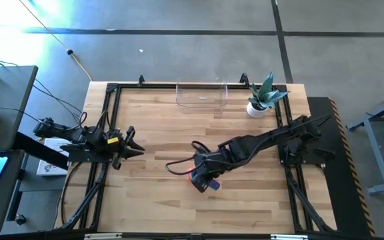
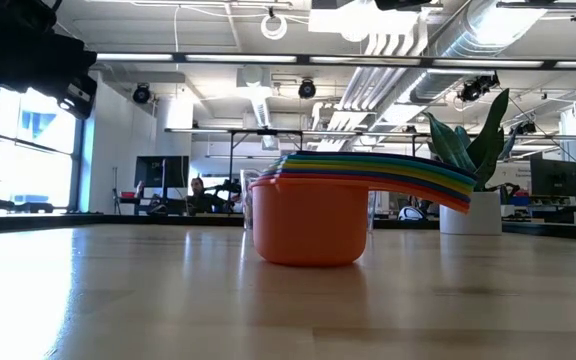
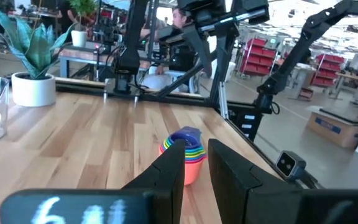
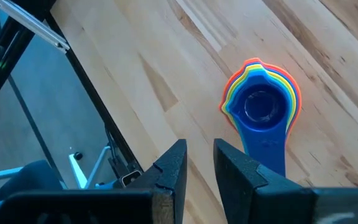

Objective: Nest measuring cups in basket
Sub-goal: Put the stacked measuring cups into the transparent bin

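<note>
Pale wooden plank table (image 1: 159, 200) carries nested rainbow plastic measuring cups (image 2: 313, 215); the high view shows the clear rectangular basket (image 1: 201, 95) empty. Right hand (image 4: 199, 163) and left hand (image 3: 194, 163) hover, fingers slightly apart, holding nothing.

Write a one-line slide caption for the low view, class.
Nested measuring cups, orange outermost, stand on the wooden table with rainbow handles fanning toward a potted plant behind.

Both arms are dark, near-black, built of slim jointed links on black frame rails. The left arm (image 1: 79, 137) carries a small yellow marking near its wrist and trailing black cables. The right arm (image 1: 265, 141) has a looping black cable. Each pincer has two dark, angular, wedge-shaped fingers (image 4: 169, 168).
</note>
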{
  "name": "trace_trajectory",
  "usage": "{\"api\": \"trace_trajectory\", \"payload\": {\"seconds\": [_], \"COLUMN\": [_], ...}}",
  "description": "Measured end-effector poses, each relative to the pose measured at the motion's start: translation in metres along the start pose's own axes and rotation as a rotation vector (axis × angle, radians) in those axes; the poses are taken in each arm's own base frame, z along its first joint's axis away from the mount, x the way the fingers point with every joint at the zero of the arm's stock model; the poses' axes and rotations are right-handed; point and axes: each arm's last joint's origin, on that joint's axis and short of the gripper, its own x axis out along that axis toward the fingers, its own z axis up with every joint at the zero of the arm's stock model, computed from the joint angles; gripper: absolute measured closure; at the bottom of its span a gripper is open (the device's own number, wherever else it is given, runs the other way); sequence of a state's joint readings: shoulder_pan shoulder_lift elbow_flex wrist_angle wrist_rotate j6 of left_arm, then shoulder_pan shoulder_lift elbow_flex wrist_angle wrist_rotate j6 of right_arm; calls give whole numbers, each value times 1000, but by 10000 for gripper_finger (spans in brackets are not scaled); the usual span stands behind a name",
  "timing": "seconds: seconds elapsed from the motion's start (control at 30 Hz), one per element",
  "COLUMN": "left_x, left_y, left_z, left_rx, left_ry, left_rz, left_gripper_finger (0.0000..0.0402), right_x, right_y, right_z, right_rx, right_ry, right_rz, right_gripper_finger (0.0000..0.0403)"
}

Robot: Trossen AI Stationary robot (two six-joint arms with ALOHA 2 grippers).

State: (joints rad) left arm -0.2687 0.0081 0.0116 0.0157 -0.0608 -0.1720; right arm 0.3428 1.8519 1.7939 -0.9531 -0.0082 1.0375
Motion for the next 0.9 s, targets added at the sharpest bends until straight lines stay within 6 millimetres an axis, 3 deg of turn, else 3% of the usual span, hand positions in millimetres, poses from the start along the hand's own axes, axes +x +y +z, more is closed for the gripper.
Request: {"api": "trace_trajectory", "payload": {"seconds": [0.47,0.6,0.9], "left_x": [0,0,0], "left_y": [0,0,0], "left_z": [0,0,0], "left_rx": [-9,-9,-8], "left_ry": [2,2,2], "left_rz": [-12,-12,-12], "left_gripper_finger": [339,339,339], "right_x": [0,0,-33], "right_y": [-2,-2,12], "right_z": [3,4,14], "right_rx": [-18,-91,-253], "right_ry": [-114,-136,-213], "right_rz": [-69,-80,-72], "right_gripper_finger": [332,332,332]}}
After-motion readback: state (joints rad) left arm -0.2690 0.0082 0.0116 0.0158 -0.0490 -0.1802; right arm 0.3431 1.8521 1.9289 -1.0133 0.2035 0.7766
